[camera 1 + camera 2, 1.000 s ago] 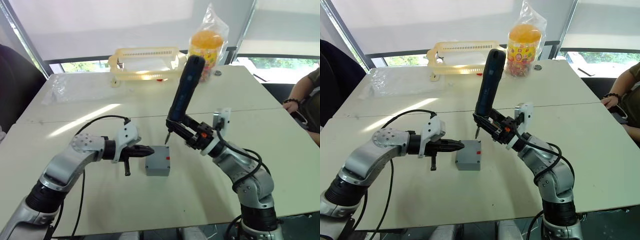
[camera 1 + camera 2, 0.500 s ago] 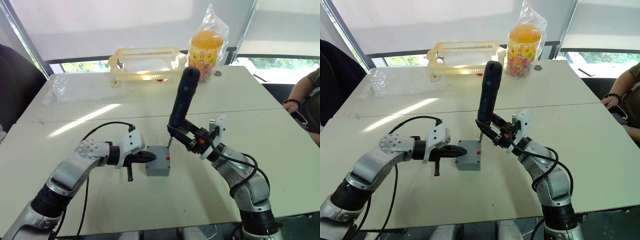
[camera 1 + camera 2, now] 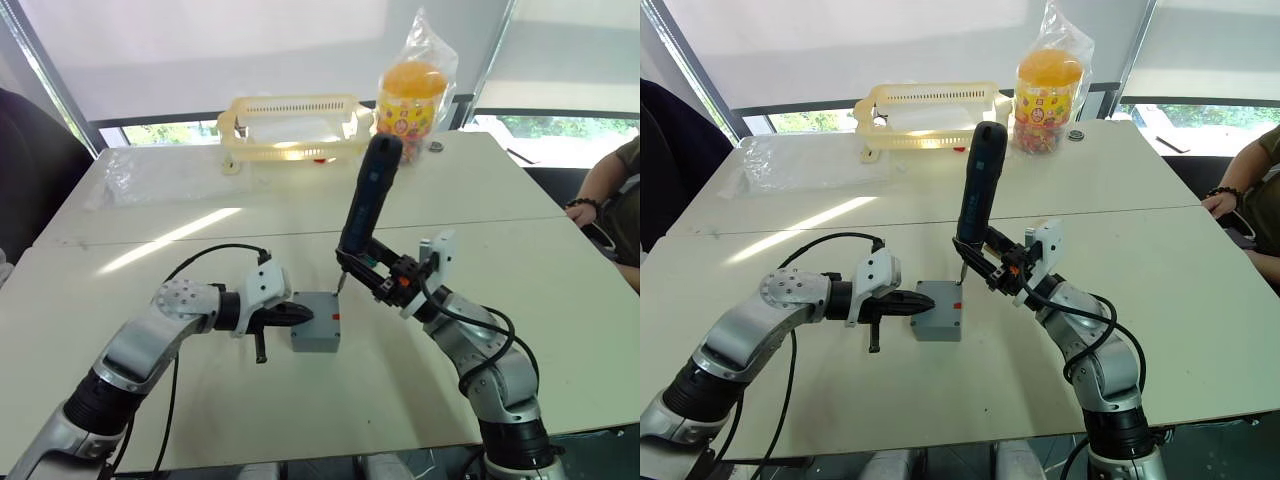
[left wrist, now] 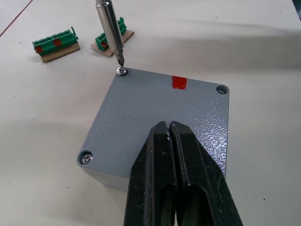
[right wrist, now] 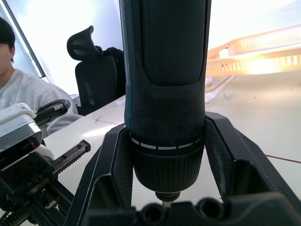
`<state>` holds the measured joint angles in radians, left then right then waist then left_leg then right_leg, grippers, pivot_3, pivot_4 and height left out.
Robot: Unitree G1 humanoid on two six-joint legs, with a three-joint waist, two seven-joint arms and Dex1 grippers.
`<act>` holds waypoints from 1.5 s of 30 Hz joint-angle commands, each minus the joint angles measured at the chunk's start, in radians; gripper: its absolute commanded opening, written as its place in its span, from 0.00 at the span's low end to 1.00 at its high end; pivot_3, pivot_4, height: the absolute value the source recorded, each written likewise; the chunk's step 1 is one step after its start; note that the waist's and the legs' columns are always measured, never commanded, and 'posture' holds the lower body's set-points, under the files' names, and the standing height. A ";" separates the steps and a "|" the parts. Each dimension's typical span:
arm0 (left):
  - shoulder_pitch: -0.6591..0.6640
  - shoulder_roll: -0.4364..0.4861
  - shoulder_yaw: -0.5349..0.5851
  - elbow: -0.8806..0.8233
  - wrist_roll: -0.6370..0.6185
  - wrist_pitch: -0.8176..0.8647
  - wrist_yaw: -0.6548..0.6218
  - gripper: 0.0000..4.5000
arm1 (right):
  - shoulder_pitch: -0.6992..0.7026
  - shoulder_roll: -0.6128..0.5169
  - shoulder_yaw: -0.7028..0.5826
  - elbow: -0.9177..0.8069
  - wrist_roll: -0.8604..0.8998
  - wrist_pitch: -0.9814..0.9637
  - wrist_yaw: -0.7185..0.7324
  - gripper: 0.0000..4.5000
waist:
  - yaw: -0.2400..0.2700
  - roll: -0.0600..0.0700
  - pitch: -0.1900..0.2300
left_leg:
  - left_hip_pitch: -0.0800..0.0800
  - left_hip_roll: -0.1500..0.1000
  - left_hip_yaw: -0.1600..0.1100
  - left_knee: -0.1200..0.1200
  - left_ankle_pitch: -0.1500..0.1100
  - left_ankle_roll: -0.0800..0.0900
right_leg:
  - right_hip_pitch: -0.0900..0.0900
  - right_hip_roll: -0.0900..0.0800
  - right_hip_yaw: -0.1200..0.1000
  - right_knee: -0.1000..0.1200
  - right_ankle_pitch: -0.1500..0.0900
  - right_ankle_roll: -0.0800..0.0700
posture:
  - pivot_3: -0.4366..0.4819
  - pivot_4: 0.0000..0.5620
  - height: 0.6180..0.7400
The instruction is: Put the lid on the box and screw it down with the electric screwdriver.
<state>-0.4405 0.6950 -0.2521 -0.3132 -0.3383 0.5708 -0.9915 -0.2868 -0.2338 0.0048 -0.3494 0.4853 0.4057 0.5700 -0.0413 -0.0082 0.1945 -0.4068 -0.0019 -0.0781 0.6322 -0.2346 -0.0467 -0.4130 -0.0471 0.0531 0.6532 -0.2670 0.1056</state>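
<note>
While the left hand (image 4: pixel 172 136), fingers pressed together, braces the lid (image 4: pixel 160 122) seated on the box (image 3: pixel 316 336) mid-surface, the right hand (image 5: pixel 164 188) gripping the electric screwdriver (image 3: pixel 362 205) should hold its bit upright on the corner screw (image 4: pixel 122 71).

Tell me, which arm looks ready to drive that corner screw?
The right. Its gripper holds the electric screwdriver with the bit on a corner screw of the lid. The left gripper, shut, steadies the lid.
</note>
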 commanded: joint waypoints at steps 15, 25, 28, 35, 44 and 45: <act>0.011 0.000 -0.005 0.017 0.019 -0.005 0.001 0.00 | -0.026 0.012 0.007 -0.065 0.043 -0.022 -0.004 0.39 | 0.000 0.000 0.000 | 0.000 0.000 0.000 0.000 0.000 0.000 | 0.000 0.000 0.000 0.000 0.000 0.000 | 0.48 0.27 1.00; 0.011 -0.005 -0.010 0.030 0.025 -0.014 0.001 0.00 | -0.048 0.017 -0.004 -0.075 0.046 -0.025 -0.019 0.39 | 0.001 0.000 0.000 | 0.000 0.000 0.000 0.000 0.000 0.000 | 0.001 0.000 0.000 0.000 0.000 0.000 | 0.48 0.27 1.00; 0.010 -0.007 -0.010 0.033 0.027 -0.016 0.000 0.00 | -0.044 0.015 0.000 -0.081 0.049 -0.021 -0.020 0.39 | 0.001 0.000 0.000 | 0.000 0.000 0.000 0.000 0.000 0.000 | 0.001 0.000 0.000 0.000 0.000 0.000 | 0.48 0.27 1.00; 0.006 -0.010 -0.011 0.039 0.029 -0.020 0.001 0.00 | -0.030 0.007 0.008 -0.077 0.046 -0.024 -0.017 0.39 | 0.000 0.000 0.000 | 0.001 0.000 0.000 0.000 0.000 0.000 | 0.001 0.000 0.000 0.000 0.000 0.000 | 0.48 0.27 1.00; 0.008 -0.009 -0.009 0.031 0.027 -0.014 0.007 0.00 | -0.014 0.001 0.026 -0.064 0.033 -0.036 -0.010 0.39 | 0.000 0.000 0.000 | 0.001 0.000 0.000 0.000 0.000 0.000 | 0.001 0.000 0.000 0.000 0.000 0.000 | 0.48 0.27 1.00; 0.008 -0.008 -0.008 0.030 0.026 -0.013 0.008 0.00 | -0.013 0.000 0.026 -0.063 0.032 -0.037 -0.010 0.39 | 0.000 0.000 0.000 | 0.001 0.000 0.000 0.000 0.000 0.000 | 0.001 0.000 0.000 0.000 0.000 0.000 | 0.48 0.27 1.00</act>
<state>-0.4392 0.6835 -0.2524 -0.2865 -0.3335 0.5415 -0.9901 -0.2903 -0.2352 0.0345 -0.3606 0.5135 0.4067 0.5550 -0.0410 -0.0083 0.1943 -0.4063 -0.0019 -0.0783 0.6324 -0.2346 -0.0467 -0.4122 -0.0472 0.0530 0.6533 -0.2670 0.1056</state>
